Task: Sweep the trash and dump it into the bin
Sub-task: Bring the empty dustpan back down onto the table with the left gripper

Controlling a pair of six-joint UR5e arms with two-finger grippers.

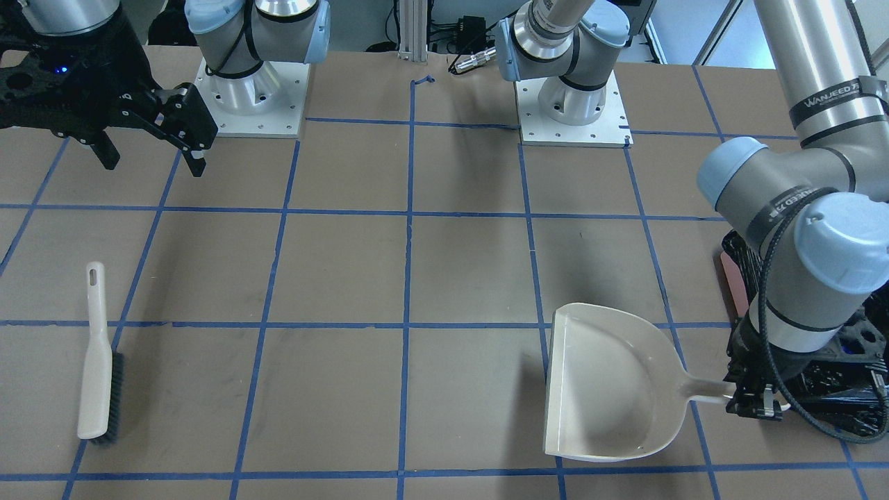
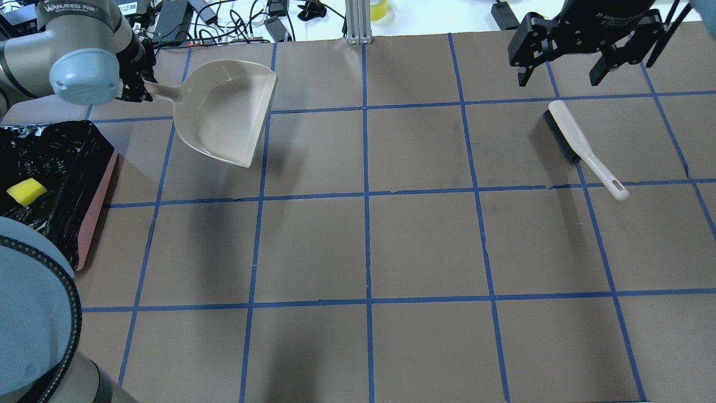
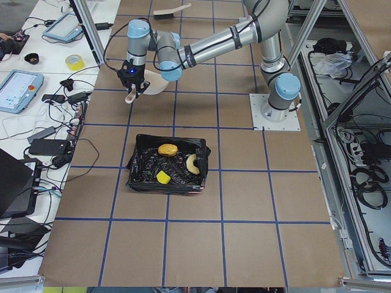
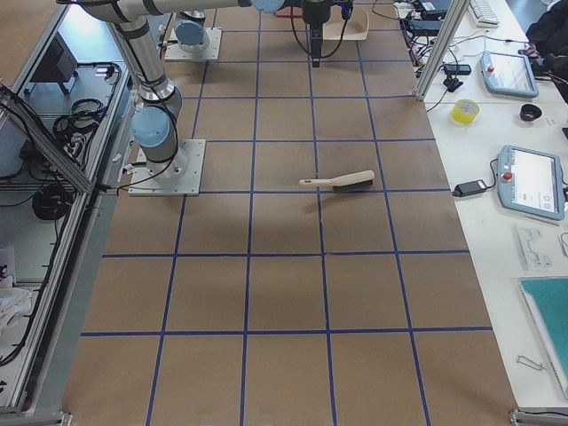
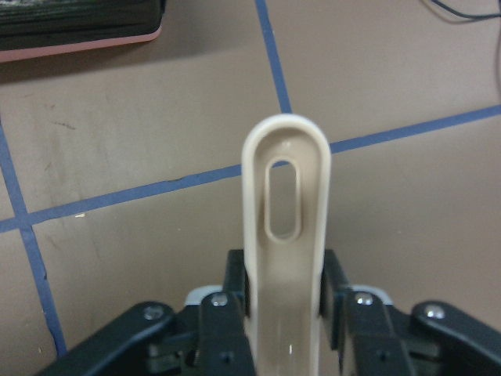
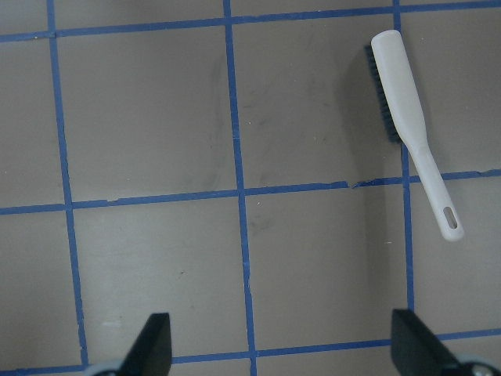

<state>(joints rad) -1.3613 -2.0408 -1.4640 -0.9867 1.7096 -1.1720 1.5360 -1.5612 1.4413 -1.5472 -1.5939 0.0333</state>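
Note:
My left gripper (image 1: 746,403) is shut on the handle of the beige dustpan (image 1: 611,389), which is empty; the wrist view shows the handle (image 5: 286,235) clamped between the fingers. The bin (image 3: 137,168), pink and lined with a black bag, holds all three trash pieces: the golden-brown lump (image 3: 167,149), the pale rind slice (image 3: 192,163) and the yellow-green wedge (image 3: 162,177). The overhead view shows the bin's pink rim (image 2: 100,207) below the dustpan (image 2: 224,112). My right gripper (image 2: 559,75) is open and empty, raised above the brush (image 2: 576,143).
The white-handled brush (image 1: 97,361) lies flat on the brown table with blue tape grid, also under the right wrist camera (image 6: 403,117). Arm bases (image 1: 253,104) stand at the robot's side. Cables and devices lie beyond the table's far edge.

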